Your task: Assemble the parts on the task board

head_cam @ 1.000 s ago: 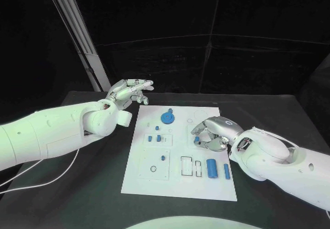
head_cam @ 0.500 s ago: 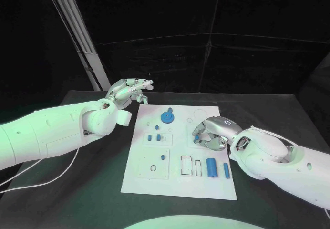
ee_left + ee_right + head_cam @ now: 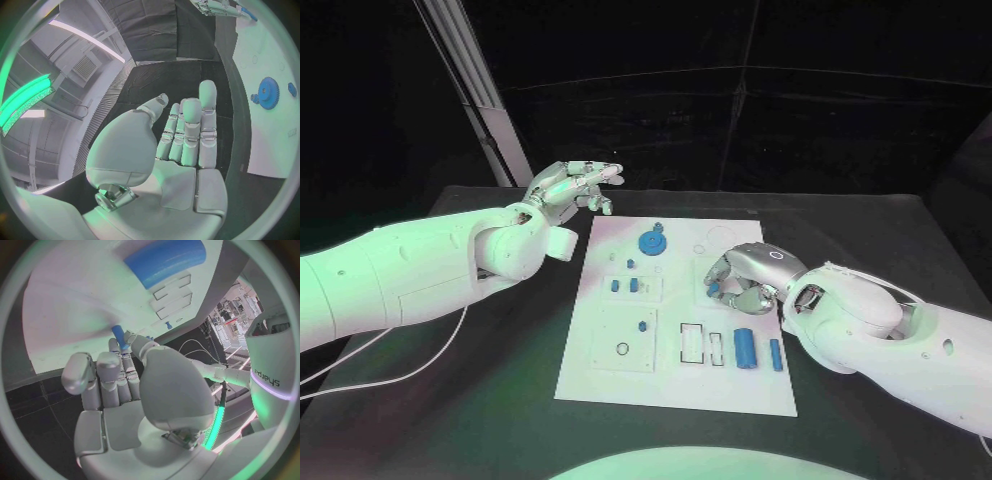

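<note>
Hovering off the far left corner of the task board (image 3: 675, 330), the left hand (image 3: 574, 188) is empty, its fingers loosely spread. On the board lie a blue gear (image 3: 651, 245) near the far edge and two blue cylinders (image 3: 757, 352) toward the near right. Over the board's right side, the right hand (image 3: 744, 278) pinches a small blue peg (image 3: 119, 336) between thumb and fingertips.

Where we see things lying on the table

The board (image 3: 678, 385) lies mid-table; on it a gear (image 3: 652, 245) sits far, two cylinders (image 3: 744, 349) near right. Our left hand (image 3: 574, 186) hovers off its far-left corner, our right hand (image 3: 741, 281) over its right side, holding a peg (image 3: 120, 337).
</note>
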{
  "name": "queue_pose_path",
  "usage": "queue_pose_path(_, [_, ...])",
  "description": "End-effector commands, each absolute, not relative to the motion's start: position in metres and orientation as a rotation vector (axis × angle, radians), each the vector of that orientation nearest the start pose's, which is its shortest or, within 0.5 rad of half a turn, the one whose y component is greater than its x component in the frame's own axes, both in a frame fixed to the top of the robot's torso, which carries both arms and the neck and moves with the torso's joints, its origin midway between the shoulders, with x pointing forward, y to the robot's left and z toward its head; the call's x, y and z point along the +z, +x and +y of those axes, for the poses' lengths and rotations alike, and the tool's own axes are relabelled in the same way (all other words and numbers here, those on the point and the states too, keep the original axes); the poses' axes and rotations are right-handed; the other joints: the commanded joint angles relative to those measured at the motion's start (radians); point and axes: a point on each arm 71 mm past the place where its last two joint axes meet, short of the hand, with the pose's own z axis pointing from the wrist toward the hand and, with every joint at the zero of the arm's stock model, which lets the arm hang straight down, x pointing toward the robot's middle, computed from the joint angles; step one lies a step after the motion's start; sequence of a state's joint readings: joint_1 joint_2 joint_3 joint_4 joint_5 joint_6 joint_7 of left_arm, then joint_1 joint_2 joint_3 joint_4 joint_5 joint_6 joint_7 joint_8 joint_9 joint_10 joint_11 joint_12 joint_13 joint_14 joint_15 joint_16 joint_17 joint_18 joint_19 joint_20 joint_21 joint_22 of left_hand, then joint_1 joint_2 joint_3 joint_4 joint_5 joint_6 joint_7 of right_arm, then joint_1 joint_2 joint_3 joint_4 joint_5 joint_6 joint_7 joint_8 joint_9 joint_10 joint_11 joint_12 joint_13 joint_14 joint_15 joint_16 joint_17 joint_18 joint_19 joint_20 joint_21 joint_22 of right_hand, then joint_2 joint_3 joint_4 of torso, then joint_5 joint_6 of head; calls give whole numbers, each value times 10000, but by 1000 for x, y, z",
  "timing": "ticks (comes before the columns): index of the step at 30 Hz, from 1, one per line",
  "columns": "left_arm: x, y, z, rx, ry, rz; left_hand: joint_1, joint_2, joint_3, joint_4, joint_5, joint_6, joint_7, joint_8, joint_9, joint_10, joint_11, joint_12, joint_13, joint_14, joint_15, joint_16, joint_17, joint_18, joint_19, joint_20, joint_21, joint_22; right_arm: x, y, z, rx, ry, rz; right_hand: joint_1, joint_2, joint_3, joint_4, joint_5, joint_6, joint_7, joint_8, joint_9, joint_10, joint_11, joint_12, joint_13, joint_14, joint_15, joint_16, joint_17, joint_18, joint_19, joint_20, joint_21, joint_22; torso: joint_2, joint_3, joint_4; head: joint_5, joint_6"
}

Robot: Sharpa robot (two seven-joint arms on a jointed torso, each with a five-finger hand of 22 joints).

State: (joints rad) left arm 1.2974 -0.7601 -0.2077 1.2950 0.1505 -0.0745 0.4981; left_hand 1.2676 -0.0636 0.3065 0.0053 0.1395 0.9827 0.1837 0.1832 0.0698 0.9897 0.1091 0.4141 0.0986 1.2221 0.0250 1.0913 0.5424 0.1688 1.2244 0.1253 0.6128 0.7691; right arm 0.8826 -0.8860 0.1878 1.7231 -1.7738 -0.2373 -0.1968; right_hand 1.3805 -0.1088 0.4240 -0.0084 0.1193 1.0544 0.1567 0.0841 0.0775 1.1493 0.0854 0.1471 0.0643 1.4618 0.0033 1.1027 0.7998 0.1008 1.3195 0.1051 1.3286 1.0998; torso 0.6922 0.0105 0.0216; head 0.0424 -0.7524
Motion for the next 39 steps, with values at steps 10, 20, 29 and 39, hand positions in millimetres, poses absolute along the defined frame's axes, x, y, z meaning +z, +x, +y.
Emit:
queue_pose_path(10, [-192,524,232,-16660,-11365,14034,80,87,-52,17,-16,-54,-14,73,-9,-87,12,73,2,-43,4,-29,-14,138,-10,-7,-61,-17,-218,419,-167,6375,-2885,16268,322,259,457,-10,-587,484,-118,114,64,526,-139,139,71,25,-154,207,125,-59,151,-91,172,175,-3,2,1,2,-53])
queue_pose_path(20, [-193,524,232,-16662,-11403,14127,80,87,-52,17,-16,-54,-14,73,-9,-87,12,73,2,-43,4,-29,-14,138,-10,-7,-61,-17,-196,416,-164,7312,-2016,15498,332,246,497,-16,-589,556,-137,127,79,614,-166,162,88,32,-175,248,171,-69,175,-111,203,226,-9,3,-8,-15,-27])
queue_pose_path(29, [-194,524,232,-16672,-11416,14151,84,102,-57,23,-16,-55,-13,79,-9,-92,13,82,2,-54,4,-38,-43,138,-8,-7,-67,-23,-167,410,-156,8287,-1555,14706,368,214,528,-52,-546,566,-136,115,80,629,-170,154,92,43,-184,292,225,-78,199,-123,231,272,18,9,13,9,-82])
queue_pose_path(39, [-194,524,231,-16704,-11413,14171,84,102,-57,23,-16,-55,-13,79,-9,-92,13,82,2,-54,4,-38,-43,138,-8,-7,-67,-23,-165,398,-106,9985,-1936,14551,398,210,570,-80,-496,568,-128,98,80,627,-164,137,91,41,-186,288,198,-76,190,-131,229,259,13,-4,8,162,-191])
